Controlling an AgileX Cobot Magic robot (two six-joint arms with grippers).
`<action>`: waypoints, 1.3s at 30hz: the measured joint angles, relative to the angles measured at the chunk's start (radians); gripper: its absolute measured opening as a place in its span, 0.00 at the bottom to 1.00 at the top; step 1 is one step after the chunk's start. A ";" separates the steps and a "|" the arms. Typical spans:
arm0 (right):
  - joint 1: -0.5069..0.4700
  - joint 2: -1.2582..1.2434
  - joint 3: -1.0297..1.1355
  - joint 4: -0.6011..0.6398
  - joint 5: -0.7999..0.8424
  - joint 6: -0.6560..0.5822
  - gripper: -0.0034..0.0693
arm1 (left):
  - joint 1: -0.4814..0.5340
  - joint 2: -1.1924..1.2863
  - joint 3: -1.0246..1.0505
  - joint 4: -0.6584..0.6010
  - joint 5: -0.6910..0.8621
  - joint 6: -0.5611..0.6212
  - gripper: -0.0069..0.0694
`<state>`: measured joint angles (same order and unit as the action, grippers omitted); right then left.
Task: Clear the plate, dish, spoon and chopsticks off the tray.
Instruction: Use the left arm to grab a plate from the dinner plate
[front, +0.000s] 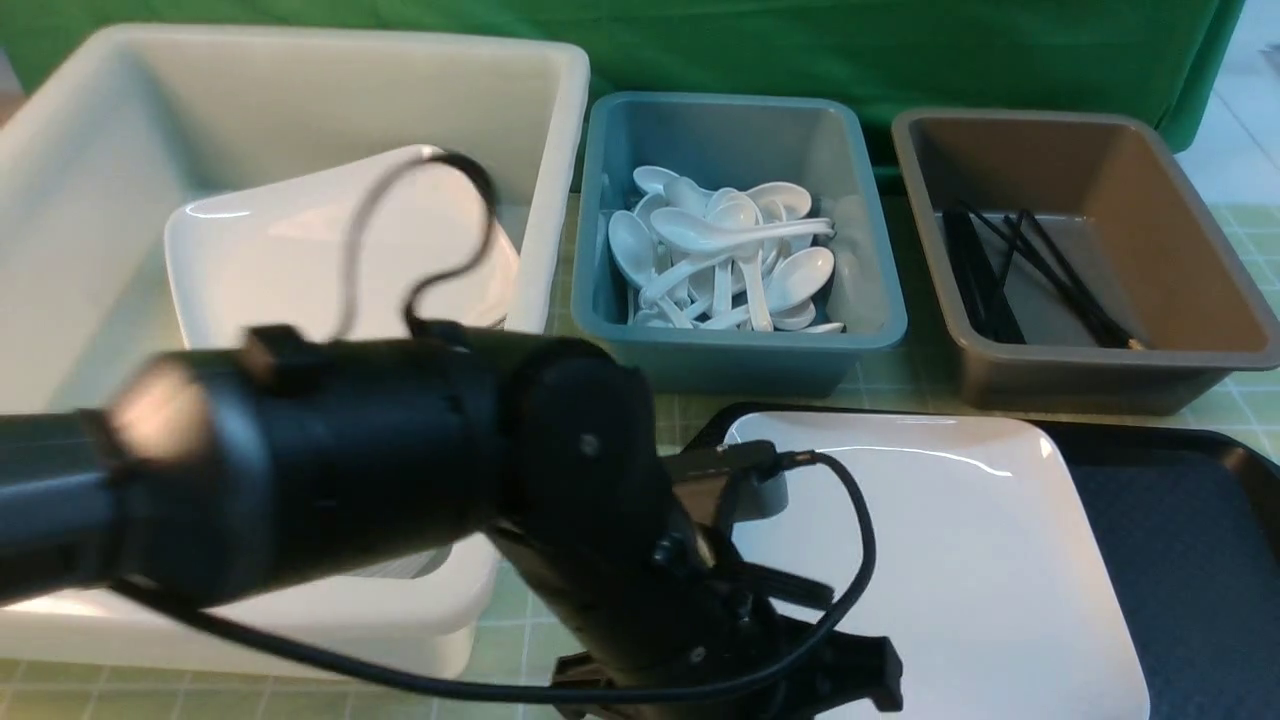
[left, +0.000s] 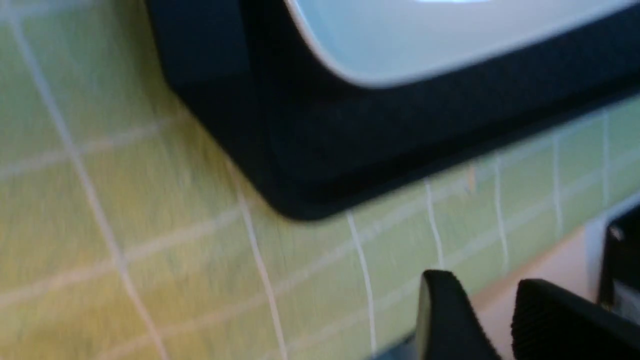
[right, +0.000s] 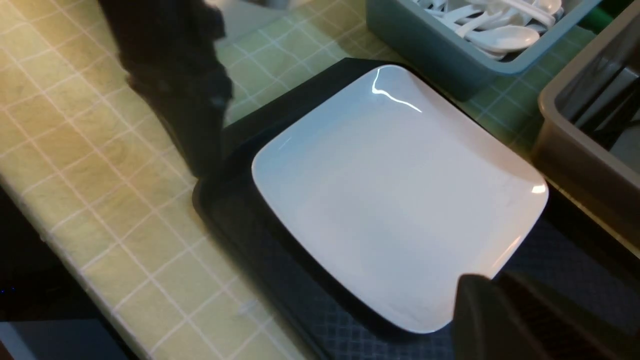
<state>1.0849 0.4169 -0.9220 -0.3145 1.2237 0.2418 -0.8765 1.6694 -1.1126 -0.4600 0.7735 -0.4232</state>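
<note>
On tray (front: 1180, 520), plate (front: 950, 560), teal tub (front: 740, 345): spoons (front: 720, 260), brown tub (front: 1100, 380): chopsticks (front: 985, 290), L pincer (left: 482, 300) parted empty, R pincer (right: 495, 295) unclear

The plate (front: 940, 560) lies on the left part of the tray (front: 1180, 520), in front of the middle tub (front: 740, 350) holding spoons (front: 720, 265) and the right tub (front: 1100, 385) holding chopsticks (front: 1030, 275), while the left tub (front: 300, 60) contains a second plate (front: 270, 260).
</note>
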 joint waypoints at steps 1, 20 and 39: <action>0.000 0.000 0.000 0.000 0.000 0.000 0.10 | 0.000 0.027 0.000 0.002 -0.019 0.000 0.42; 0.000 0.000 0.000 0.000 -0.004 0.002 0.13 | 0.000 0.182 -0.008 0.049 -0.163 -0.102 0.51; 0.000 0.000 0.000 0.000 -0.008 0.007 0.14 | 0.000 0.152 -0.068 0.117 -0.169 -0.158 0.52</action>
<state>1.0849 0.4169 -0.9220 -0.3145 1.2160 0.2489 -0.8765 1.8210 -1.1807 -0.3431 0.6049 -0.5809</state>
